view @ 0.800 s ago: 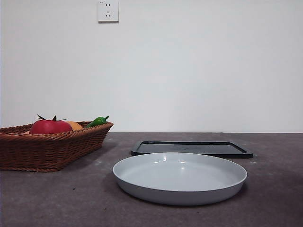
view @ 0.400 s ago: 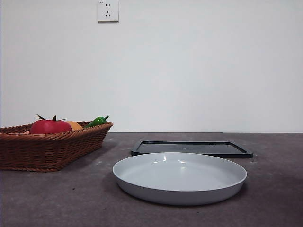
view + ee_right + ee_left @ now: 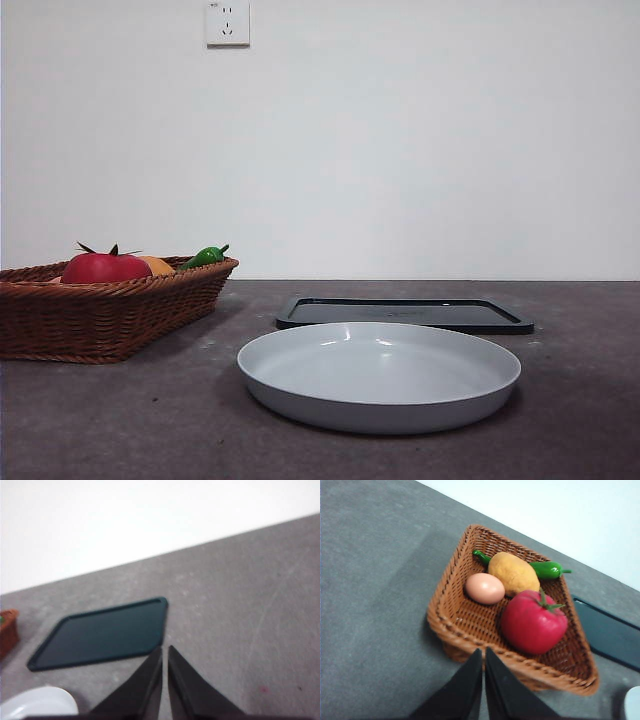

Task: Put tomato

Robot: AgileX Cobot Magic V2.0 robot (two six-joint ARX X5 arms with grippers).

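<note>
The red tomato [image 3: 105, 267] with a dark spiky calyx lies in a brown wicker basket [image 3: 110, 320] at the left of the table. In the left wrist view the tomato [image 3: 534, 623] lies in the basket [image 3: 451, 625] beside a tan egg [image 3: 485, 588], an orange round fruit [image 3: 513, 573] and a green pepper [image 3: 547, 569]. My left gripper [image 3: 484, 655] is shut and empty, short of the basket's near rim. My right gripper [image 3: 165, 652] is shut and empty, high above the table near the black tray [image 3: 102, 639]. Neither gripper shows in the front view.
A grey round plate [image 3: 380, 375] stands at the front middle of the table, with the black flat tray [image 3: 405, 314] behind it. The plate's rim shows in the right wrist view [image 3: 37, 702]. A white wall with a socket [image 3: 228, 22] stands behind.
</note>
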